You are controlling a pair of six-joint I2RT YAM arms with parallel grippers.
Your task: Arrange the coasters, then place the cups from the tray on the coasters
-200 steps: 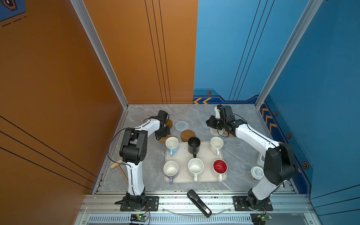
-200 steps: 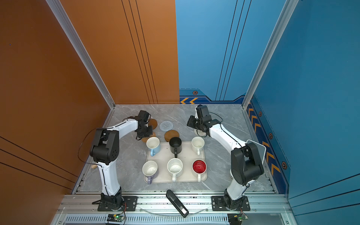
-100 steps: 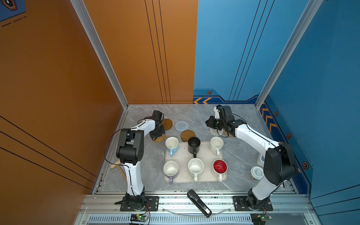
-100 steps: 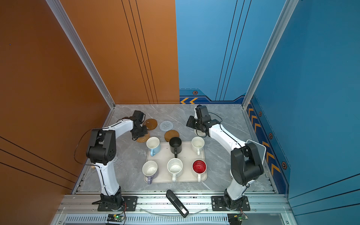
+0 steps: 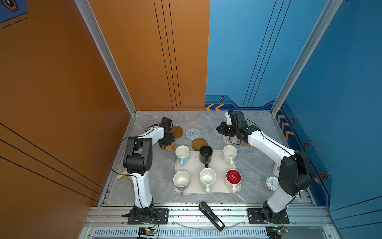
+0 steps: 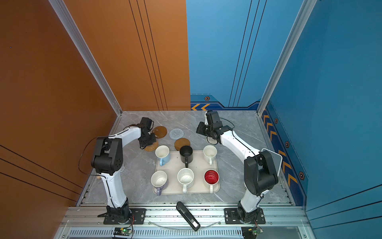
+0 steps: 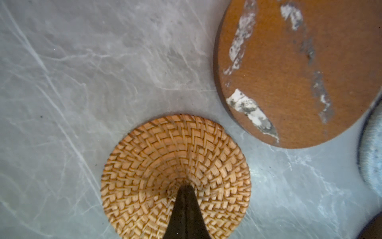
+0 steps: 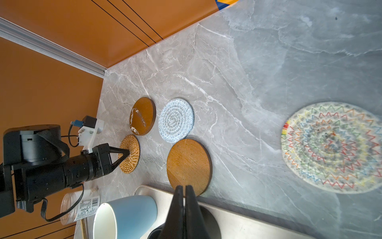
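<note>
My left gripper is shut, its closed tips resting on the centre of the woven rattan coaster, which lies left of the tray. A brown wooden coaster, a grey-blue crocheted one and a second wooden one lie behind the tray. My right gripper is shut and empty, hovering beside the whitish crocheted coaster. The brown paw coaster peeks out behind that arm. On the tray stand several cups, among them light blue, black and red-inside.
A black stapler-like tool lies on the front rail. A white lidded jar and a white stand sit by the right arm's base. A clear jar and a wooden stick lie at the left edge.
My left gripper has slid left with its tips on the rattan coaster, uncovering the wooden disc behind it. The right arm has barely moved.
</note>
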